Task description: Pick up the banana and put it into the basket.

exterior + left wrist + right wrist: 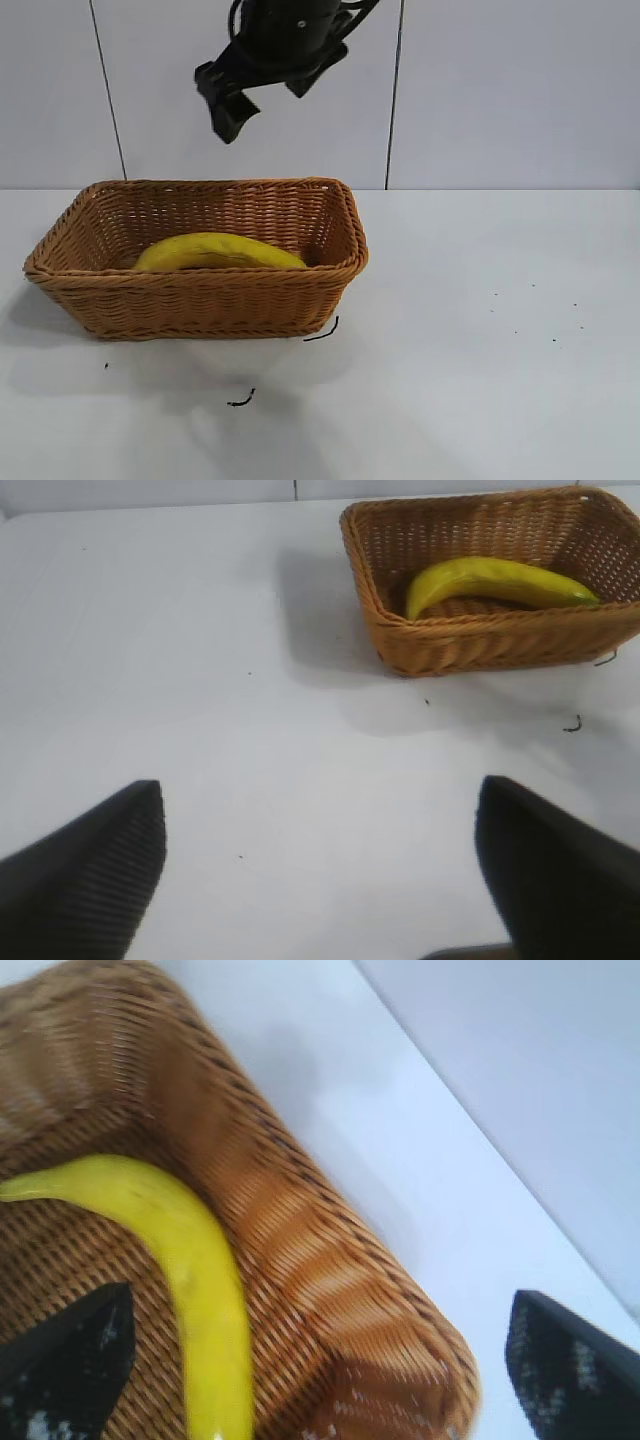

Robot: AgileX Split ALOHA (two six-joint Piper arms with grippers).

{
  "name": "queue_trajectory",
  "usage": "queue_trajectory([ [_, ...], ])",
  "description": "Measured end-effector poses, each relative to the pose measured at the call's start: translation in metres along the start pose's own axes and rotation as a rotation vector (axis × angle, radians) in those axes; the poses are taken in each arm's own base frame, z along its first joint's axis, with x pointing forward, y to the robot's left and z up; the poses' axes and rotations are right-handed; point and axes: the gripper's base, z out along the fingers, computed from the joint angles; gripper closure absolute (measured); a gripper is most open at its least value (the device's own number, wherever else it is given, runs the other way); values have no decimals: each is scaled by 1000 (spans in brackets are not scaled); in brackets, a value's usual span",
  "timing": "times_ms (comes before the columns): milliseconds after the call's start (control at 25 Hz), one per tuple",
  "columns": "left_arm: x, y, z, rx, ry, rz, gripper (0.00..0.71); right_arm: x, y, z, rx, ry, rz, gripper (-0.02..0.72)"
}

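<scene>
The yellow banana (215, 250) lies inside the tan woven basket (200, 300), which stands on the white table at the left. My right gripper (265, 110) hangs open and empty high above the basket's far side, well clear of the banana. In the right wrist view the banana (200, 1260) lies on the basket's floor beside its wall (300, 1220), below the open gripper (320, 1295). My left gripper (320, 785) is open and empty over bare table, far from the basket (480, 645) and banana (490, 578). It is out of the exterior view.
Two dark loose wicker strands (322, 330) (240, 400) lie on the table in front of the basket. Small dark specks (530, 315) dot the table at the right. A tiled wall (500, 90) stands behind the table.
</scene>
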Motion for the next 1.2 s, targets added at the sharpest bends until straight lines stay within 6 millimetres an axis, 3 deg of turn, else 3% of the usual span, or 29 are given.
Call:
queue_trajectory([
  [320, 0, 0, 0, 0, 0, 0, 75, 22, -121, -8, 101, 90, 264, 14],
  [440, 0, 0, 0, 0, 0, 0, 75, 35, -156, -13, 134, 125, 339, 14],
  [560, 0, 0, 0, 0, 0, 0, 75, 43, -176, -17, 151, 138, 380, 14],
  [800, 0, 0, 0, 0, 0, 0, 75, 67, -174, 0, 124, 237, 403, 14],
  [960, 0, 0, 0, 0, 0, 0, 75, 108, -159, 11, 73, 392, 406, 14],
  [1000, 0, 0, 0, 0, 0, 0, 75, 108, -159, 11, 73, 392, 406, 14],
  [1040, 0, 0, 0, 0, 0, 0, 75, 130, -149, 6, 56, 457, 416, 14],
  [1080, 0, 0, 0, 0, 0, 0, 75, 130, -149, 6, 56, 457, 416, 14],
  [1200, 0, 0, 0, 0, 0, 0, 75, 171, -132, -7, 32, 558, 420, 14],
])
